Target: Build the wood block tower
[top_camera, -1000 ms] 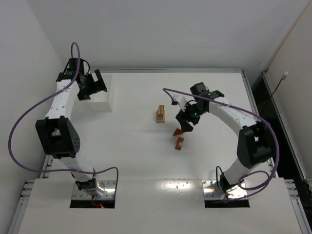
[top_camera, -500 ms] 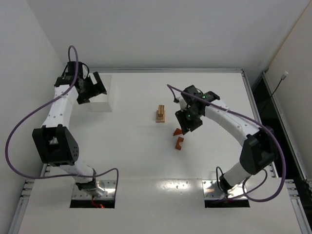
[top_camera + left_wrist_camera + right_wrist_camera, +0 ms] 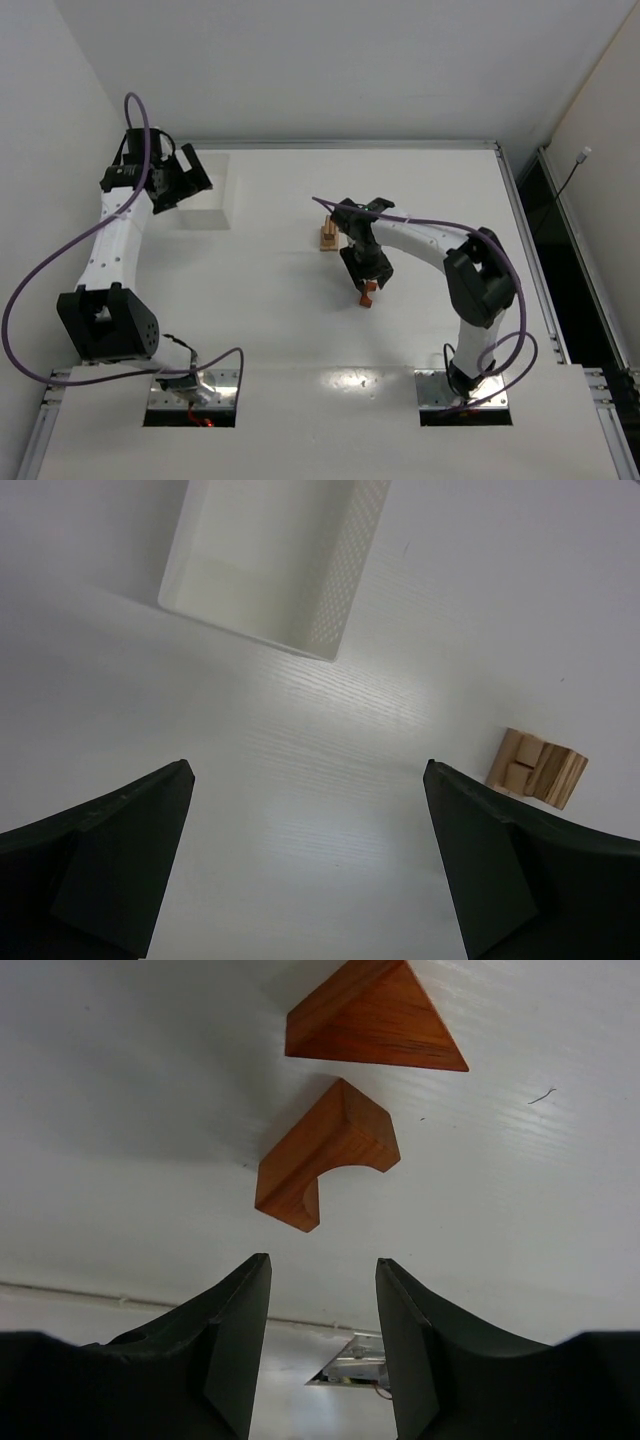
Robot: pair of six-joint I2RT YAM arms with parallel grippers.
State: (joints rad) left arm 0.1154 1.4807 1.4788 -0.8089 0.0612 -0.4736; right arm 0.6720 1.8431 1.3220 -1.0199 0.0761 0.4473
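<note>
Reddish-brown wood with a smooth, fine-grained finish makes up the two loose pieces in front of the right gripper (image 3: 323,1263). The nearer piece, the arched block (image 3: 325,1155), is a short bar with a rounded cut-out in one long side. It lies on the white table (image 3: 520,1210) just past the fingertips in the wrist view, apart from them and roughly in line with the gap between the jaws. Its long axis runs diagonally across that view, from lower left to upper right, and the cut-out opens back toward the gripper and to the view's right. The wedge (image 3: 375,1020) lies just beyond the arched block without touching it. It is a triangular prism whose longest edge sits roughly crosswise to the fingers and whose sharp corner points to the view's right. The right gripper's jaws stand partly apart with only bare table between them, so nothing is held. The tan stack (image 3: 328,234) consists of light pieces set together, elongated away from the arm bases in the overhead view. It stands near the right gripper on its wrist side, away from the loose pieces. The left gripper (image 3: 305,770) hangs with its jaws fully spread and empty. The white tray (image 3: 270,560) lies ahead of it, and the tan stack lies well off toward its right finger.
</note>
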